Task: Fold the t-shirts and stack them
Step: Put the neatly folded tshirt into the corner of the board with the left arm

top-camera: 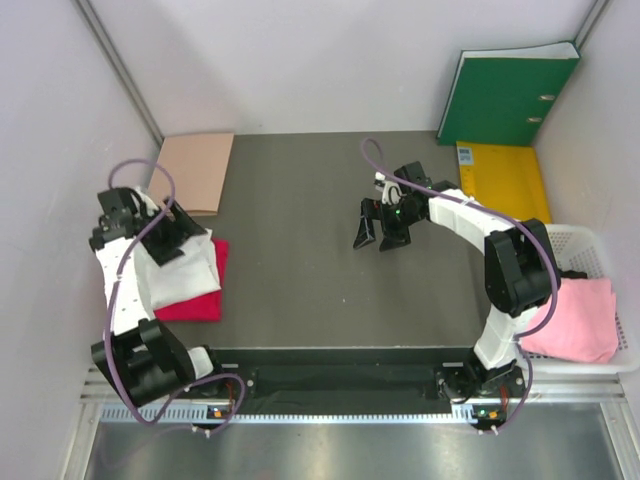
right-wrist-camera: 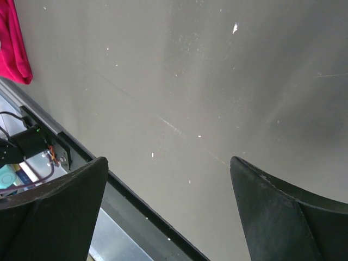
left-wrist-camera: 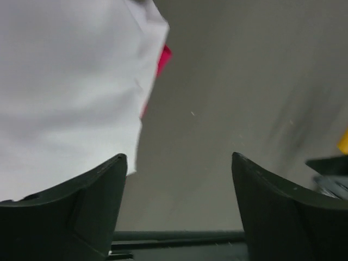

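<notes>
At four o'clock from right gripper (top-camera: pixel 383 232), spread wide and empty: pink t-shirt (top-camera: pixel 578 318) in basket (top-camera: pixel 592 233), nearer that arm. Off at nine o'clock, white t-shirt (top-camera: pixel 188 272) atop red t-shirt (top-camera: pixel 198 306) under left gripper (top-camera: pixel 170 240), likewise spread.

white folded cloth t-shirt (top-camera: pixel 185 272): flat atop the crimson one, left side | crimson folded t-shirt (top-camera: pixel 200 306): beneath, edges showing | pale pink t-shirt (top-camera: pixel 580 318): loosely folded in white plastic basket (top-camera: pixel 590 236), right

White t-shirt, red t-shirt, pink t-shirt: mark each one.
white t-shirt (top-camera: pixel 185 270), top external view, middle of its folded cloth.
red t-shirt (top-camera: pixel 192 307), top external view, uncovered strip at its near edge.
pink t-shirt (top-camera: pixel 578 320), top external view, centre of the cloth.
</notes>
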Robot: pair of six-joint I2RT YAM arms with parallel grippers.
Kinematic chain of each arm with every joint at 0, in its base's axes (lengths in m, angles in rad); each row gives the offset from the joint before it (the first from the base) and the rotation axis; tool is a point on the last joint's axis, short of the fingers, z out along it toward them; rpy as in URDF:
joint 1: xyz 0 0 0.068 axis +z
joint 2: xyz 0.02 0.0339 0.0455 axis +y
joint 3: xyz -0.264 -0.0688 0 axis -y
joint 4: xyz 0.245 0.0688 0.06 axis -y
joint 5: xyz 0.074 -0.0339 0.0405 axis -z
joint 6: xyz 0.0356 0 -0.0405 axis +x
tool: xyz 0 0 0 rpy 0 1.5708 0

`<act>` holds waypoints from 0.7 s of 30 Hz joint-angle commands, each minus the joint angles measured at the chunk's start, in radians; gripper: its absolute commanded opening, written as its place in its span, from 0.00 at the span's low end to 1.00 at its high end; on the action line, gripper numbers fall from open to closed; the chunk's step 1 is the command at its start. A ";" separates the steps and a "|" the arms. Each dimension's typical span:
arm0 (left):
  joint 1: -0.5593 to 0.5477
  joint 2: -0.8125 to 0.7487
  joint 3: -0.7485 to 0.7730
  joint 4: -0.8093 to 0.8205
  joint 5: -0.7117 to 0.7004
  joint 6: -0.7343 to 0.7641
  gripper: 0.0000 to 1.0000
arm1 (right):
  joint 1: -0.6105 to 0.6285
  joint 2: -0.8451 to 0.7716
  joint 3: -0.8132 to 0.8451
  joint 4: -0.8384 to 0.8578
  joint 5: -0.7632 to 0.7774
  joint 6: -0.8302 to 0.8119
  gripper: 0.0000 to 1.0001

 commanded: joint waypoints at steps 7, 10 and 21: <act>-0.008 -0.091 -0.249 0.012 0.202 -0.039 0.87 | -0.004 0.019 0.006 0.068 -0.030 0.022 0.94; -0.007 -0.113 -0.188 -0.052 0.150 -0.018 0.96 | 0.008 0.025 0.018 0.112 -0.078 0.037 0.94; -0.036 -0.035 0.040 -0.166 -0.199 0.040 0.99 | 0.338 0.302 0.579 0.044 -0.132 0.087 0.88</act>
